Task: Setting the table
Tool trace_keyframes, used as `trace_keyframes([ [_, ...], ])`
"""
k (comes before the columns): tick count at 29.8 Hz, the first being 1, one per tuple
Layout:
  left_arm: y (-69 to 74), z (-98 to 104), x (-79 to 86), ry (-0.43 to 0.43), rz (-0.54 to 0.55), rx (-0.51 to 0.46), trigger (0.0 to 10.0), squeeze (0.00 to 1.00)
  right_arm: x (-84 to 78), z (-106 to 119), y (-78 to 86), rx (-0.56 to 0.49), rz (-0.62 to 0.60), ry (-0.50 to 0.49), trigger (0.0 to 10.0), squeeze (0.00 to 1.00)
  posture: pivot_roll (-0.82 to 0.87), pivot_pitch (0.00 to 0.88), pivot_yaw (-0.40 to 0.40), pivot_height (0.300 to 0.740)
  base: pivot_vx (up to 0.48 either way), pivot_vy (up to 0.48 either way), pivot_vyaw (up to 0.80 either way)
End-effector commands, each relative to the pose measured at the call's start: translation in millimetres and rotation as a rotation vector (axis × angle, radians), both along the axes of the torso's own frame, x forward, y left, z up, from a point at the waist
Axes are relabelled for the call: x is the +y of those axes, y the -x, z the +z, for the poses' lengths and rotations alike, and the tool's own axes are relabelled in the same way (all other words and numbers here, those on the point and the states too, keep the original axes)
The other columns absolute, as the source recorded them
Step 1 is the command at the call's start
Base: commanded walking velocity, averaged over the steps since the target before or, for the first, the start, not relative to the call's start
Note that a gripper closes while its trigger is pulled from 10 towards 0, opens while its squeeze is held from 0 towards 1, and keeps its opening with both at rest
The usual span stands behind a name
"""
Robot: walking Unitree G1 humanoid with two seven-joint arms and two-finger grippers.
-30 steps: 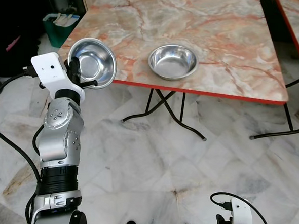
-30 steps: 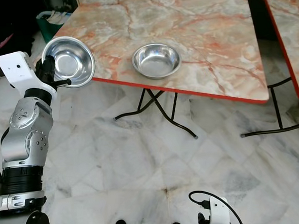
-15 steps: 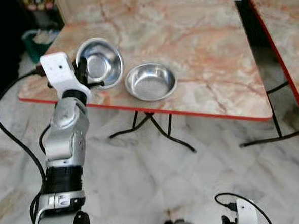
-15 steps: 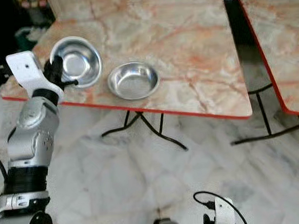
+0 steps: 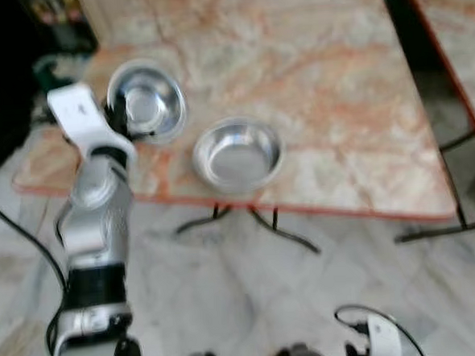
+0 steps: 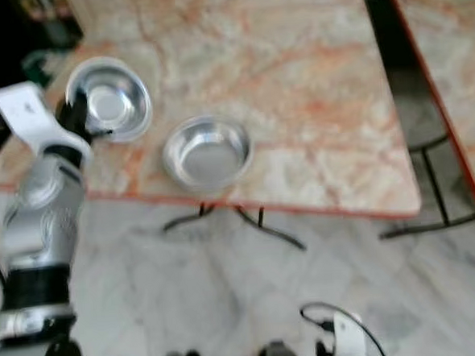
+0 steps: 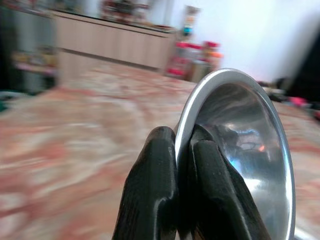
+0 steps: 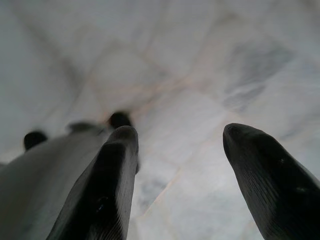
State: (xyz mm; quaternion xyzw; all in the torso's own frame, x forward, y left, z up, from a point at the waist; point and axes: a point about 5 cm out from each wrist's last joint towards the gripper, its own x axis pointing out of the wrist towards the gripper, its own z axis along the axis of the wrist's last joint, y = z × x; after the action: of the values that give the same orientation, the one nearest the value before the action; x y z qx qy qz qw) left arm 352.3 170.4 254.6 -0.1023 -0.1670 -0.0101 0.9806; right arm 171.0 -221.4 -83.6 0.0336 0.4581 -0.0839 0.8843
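The left gripper [image 5: 127, 120] is raised over the near left corner of the marble-patterned bench [image 5: 320, 84], and its two black fingers [image 7: 160, 195] are closed tight on the rim of a steel bowl [image 5: 146, 101], one finger on the outside of the rim and the other inside it. The held bowl is tipped up on edge, its hollow facing toward the head camera, and it hangs above the bench top rather than resting flat on it; whether its lower edge touches the surface cannot be told through the blur. A second steel bowl [image 5: 237, 155] sits upright on the bench near the front edge, just beside the held one and toward the robot's right, with a small gap between the two rims. The bench has an orange-red edge and stands on thin black folding legs [image 5: 260, 223] over a pale marble floor [image 5: 229, 307]. Part of another bench [image 5: 459, 35] of the same pattern shows at the far right, set apart by a dark gap. The right gripper [image 8: 180, 175] hangs low by the robot's side, its fingers spread well apart with nothing between them, pointing down at the floor, where the robot's dark feet [image 8: 120, 120] can be made out. Both head views are soft with motion blur.
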Motion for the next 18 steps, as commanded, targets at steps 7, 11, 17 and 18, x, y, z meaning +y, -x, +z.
trace_keyframes([
  [7, 2.4, 3.4, 2.8, -0.001, -0.006, -0.011, 10.0, 0.00, 6.7, -5.9, 10.0, 0.035, 0.005, -0.021, 10.0, 0.00, 0.01, 0.206, -0.020, 0.740, 0.000, 0.000, -0.43],
  [11, 2.4, 2.7, 1.3, 0.001, -0.023, -0.005, 10.0, 0.00, 6.4, -5.6, 9.6, 0.027, -0.001, -0.023, 10.0, 0.00, 0.01, 0.205, -0.021, 0.740, 0.000, 0.000, 0.00],
  [17, 2.5, 1.8, -0.5, 0.009, -0.039, 0.002, 10.0, 0.00, 6.7, -5.9, 10.1, 0.034, 0.000, -0.025, 10.0, 0.00, 0.01, 0.204, -0.021, 0.740, 0.000, 0.000, 0.00],
  [18, 2.5, 1.8, -0.5, 0.009, -0.039, 0.002, 10.0, 0.00, 6.7, -5.9, 10.1, 0.034, 0.000, -0.025, 10.0, 0.00, 0.01, 0.204, -0.021, 0.740, 0.000, 0.000, 0.00],
])
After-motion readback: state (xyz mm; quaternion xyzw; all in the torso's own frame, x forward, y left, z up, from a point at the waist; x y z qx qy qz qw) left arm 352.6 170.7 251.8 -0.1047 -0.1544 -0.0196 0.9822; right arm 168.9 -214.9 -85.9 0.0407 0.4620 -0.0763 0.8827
